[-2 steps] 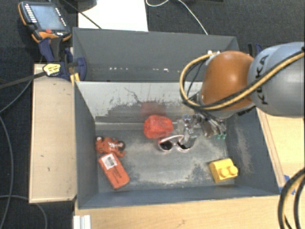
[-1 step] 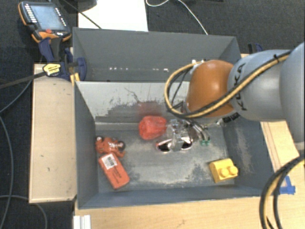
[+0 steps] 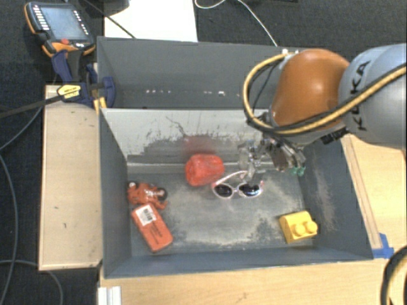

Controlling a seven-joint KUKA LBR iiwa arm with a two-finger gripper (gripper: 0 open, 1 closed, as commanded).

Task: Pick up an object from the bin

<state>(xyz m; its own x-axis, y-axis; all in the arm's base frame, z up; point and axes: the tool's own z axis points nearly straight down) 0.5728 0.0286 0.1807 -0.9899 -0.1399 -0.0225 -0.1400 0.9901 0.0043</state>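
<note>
The grey bin [image 3: 172, 75] holds five loose things, placed here by the white-framed sunglasses [image 3: 225, 189] lying near the middle of its floor. The arm [image 3: 375, 100], with its orange cover [image 3: 305, 88], stands above and to the right of the sunglasses. Its end effector [image 3: 252, 173] hangs directly over their right half, very close or touching; whether it is wide or narrow I cannot tell. A flat orange packet with a white label [image 3: 152, 229] lies well to the lower left of the sunglasses. A red lumpy ball [image 3: 204, 169] sits just to their upper left. A yellow block [image 3: 297, 226] lies to their lower right. A small orange figure [image 3: 146, 194] lies well to their left.
</note>
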